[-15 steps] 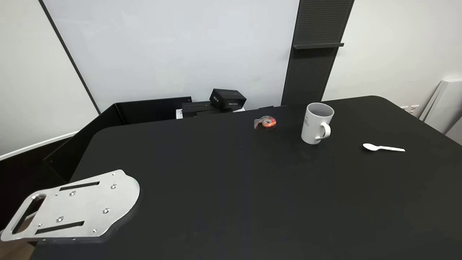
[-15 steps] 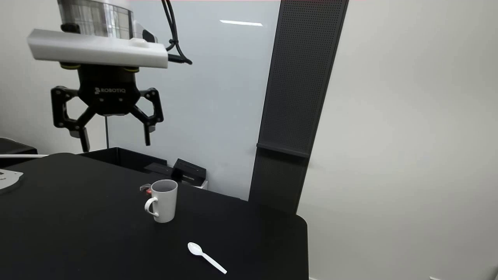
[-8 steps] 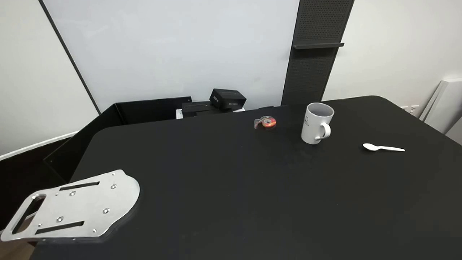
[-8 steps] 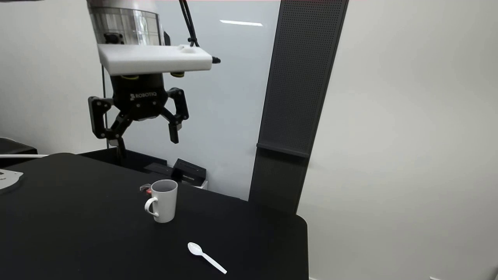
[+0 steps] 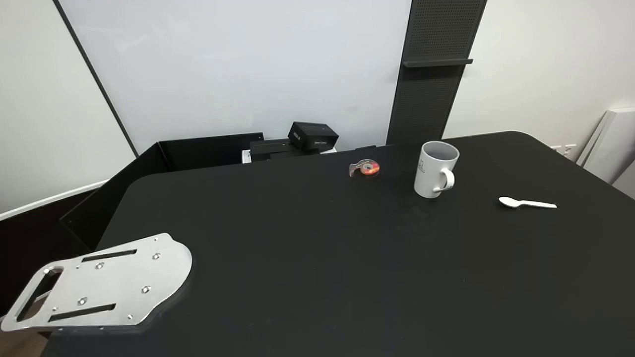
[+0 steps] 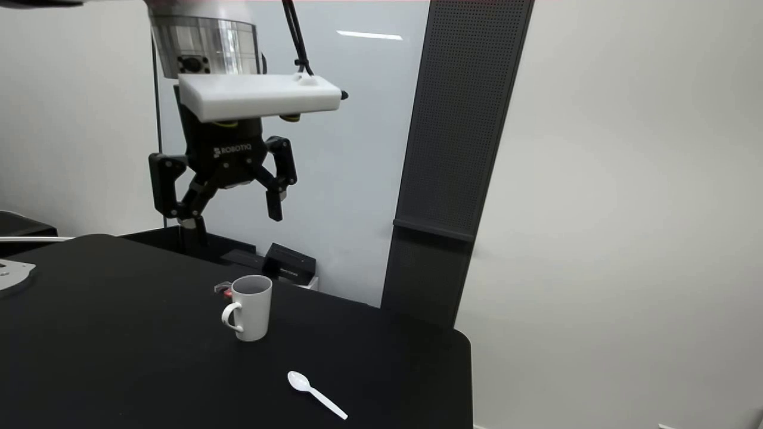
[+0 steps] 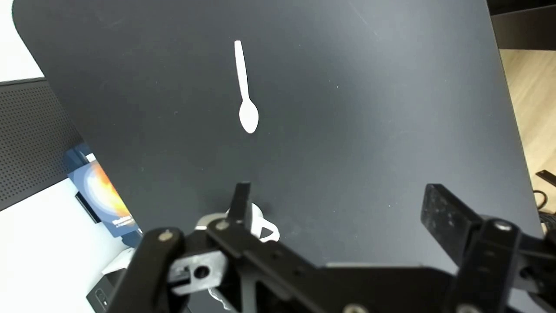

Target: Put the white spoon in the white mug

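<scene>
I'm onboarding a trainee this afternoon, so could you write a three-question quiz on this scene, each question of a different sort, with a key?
1. Fill in the blank: The end of the white spoon nearer the white mug is its ____.

2. Multiple choice: The end effector is
A) shut on the spoon
B) shut on the mug's handle
C) open, holding nothing

3. True or false: The mug is tipped over on its side.

Key:
1. bowl
2. C
3. False; it stands upright on the black table.
</scene>
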You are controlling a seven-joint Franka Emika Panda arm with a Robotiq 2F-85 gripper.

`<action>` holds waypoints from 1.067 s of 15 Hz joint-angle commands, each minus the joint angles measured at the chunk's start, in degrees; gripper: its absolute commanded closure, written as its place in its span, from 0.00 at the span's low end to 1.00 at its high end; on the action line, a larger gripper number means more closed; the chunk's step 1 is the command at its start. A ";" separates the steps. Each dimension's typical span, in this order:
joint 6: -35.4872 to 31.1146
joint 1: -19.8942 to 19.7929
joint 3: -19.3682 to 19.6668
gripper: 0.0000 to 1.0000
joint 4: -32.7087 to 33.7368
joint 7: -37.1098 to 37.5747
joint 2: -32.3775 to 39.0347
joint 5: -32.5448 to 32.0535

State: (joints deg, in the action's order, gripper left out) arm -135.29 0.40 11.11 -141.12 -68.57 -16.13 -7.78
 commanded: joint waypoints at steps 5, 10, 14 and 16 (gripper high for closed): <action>0.09 -0.81 -0.82 0.00 0.09 -0.30 0.03 0.32; 0.09 -0.81 -0.82 0.00 0.09 -0.32 0.03 0.32; 0.09 -0.81 -0.82 0.00 0.09 -0.33 0.04 0.32; -0.73 -0.89 -0.75 0.00 0.32 -0.40 0.48 0.21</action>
State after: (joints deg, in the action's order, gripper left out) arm -135.29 0.38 11.06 -141.13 -68.70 -16.13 -7.78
